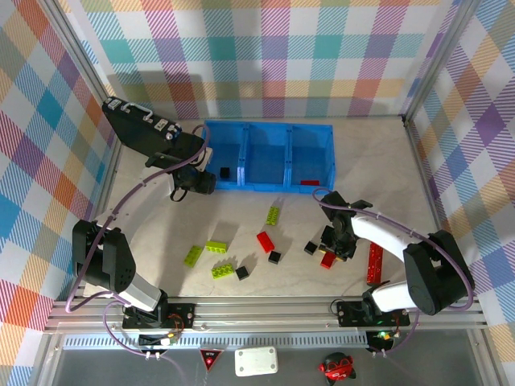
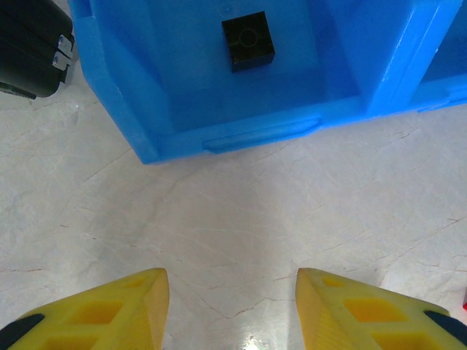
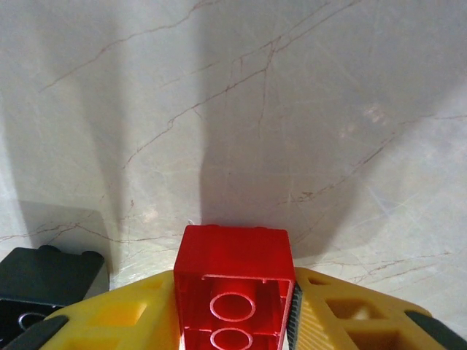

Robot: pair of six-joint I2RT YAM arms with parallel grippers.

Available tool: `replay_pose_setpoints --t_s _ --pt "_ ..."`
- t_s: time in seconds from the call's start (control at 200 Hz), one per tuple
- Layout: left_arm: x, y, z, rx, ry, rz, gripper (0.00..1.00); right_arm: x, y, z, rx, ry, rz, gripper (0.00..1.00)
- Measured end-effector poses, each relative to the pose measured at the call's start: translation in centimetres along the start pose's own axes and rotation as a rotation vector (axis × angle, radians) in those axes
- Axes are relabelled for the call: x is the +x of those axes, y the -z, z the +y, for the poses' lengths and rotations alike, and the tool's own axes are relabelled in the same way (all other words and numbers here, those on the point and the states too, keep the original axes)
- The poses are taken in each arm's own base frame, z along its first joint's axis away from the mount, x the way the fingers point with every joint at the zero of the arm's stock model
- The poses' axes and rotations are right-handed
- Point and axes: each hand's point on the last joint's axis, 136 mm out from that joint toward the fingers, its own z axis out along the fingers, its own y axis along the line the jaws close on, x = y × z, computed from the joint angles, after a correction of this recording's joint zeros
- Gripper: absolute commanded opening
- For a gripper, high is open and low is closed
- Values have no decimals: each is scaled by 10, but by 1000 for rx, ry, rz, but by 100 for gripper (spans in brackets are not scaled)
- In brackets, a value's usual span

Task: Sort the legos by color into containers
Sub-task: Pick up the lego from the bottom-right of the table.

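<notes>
Right pincer (image 3: 233,295) straddles the red brick (image 3: 233,255)!
Hollow underside faces the wrist camera, long axis running six-to-twelve; left pincer (image 2: 232,292) hangs spread, blue bin (image 2: 182,138) at twelve.

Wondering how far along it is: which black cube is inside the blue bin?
The black cube in the left compartment; the others lie on the table.
</notes>
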Motion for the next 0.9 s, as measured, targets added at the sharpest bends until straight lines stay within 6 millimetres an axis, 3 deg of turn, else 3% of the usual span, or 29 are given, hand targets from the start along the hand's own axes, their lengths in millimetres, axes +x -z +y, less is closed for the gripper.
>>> replay_pose_setpoints --t_s 0.475,0.905 --pt "1 0 0 -1 0 3 49 -1 5 0 7 9 -1 36" --pt "1 0 0 -1 -1 3 49 -19 40 24 -36 119 -53 35"
